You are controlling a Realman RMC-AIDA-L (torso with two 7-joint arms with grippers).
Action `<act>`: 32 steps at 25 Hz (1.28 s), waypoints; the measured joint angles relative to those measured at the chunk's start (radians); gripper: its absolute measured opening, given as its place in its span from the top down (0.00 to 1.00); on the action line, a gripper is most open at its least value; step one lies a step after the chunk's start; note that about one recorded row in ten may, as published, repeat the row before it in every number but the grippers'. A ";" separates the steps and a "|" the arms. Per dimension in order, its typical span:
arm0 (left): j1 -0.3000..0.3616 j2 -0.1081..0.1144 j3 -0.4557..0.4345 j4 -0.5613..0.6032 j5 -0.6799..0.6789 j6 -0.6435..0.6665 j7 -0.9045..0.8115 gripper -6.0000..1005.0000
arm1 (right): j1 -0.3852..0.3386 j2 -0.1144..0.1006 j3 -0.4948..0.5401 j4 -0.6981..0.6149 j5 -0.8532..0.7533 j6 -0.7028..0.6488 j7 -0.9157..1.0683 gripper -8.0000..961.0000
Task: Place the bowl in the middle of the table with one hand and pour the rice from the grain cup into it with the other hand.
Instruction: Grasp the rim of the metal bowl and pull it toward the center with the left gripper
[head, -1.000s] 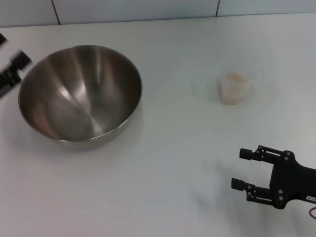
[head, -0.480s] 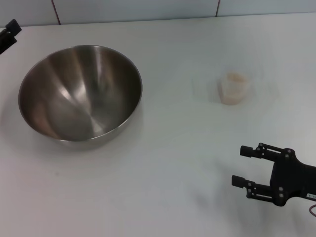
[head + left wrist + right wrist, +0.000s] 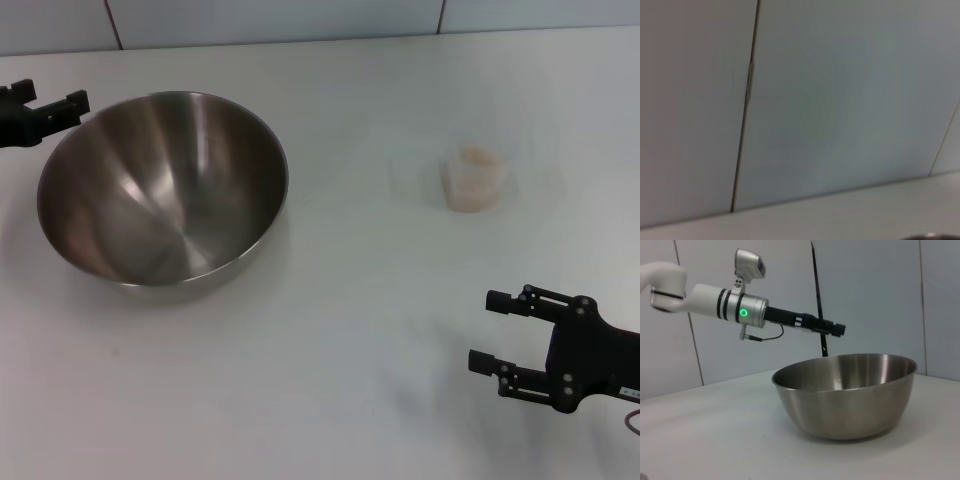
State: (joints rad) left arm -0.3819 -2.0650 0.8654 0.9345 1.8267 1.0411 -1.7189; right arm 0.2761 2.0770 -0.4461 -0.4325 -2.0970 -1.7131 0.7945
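The left gripper hovers just beside the far left rim of the bowl, above rim height and not touching it — its fingers are parted and hold nothing. The bowl stands upright on the left part of the table. The right gripper hangs low over the near right of the table, prongs spread wide and empty. Beyond it, well apart, the grain cup stands upright — rice inside.
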 joint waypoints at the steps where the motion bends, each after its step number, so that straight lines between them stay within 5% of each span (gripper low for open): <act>1: 0.000 0.000 0.010 0.024 0.046 -0.005 -0.054 0.19 | 0.000 0.000 0.000 0.000 0.000 0.001 0.000 0.25; 13: -0.037 0.000 0.078 0.136 0.406 0.037 -0.383 0.19 | 0.000 0.000 0.000 0.000 0.000 0.003 0.000 0.25; 32: -0.072 -0.001 0.081 0.139 0.498 0.077 -0.423 0.21 | 0.002 0.000 0.000 0.000 0.000 0.003 0.000 0.25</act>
State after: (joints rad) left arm -0.4542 -2.0662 0.9465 1.0734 2.3246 1.1180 -2.1417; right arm 0.2776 2.0770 -0.4464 -0.4325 -2.0969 -1.7104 0.7946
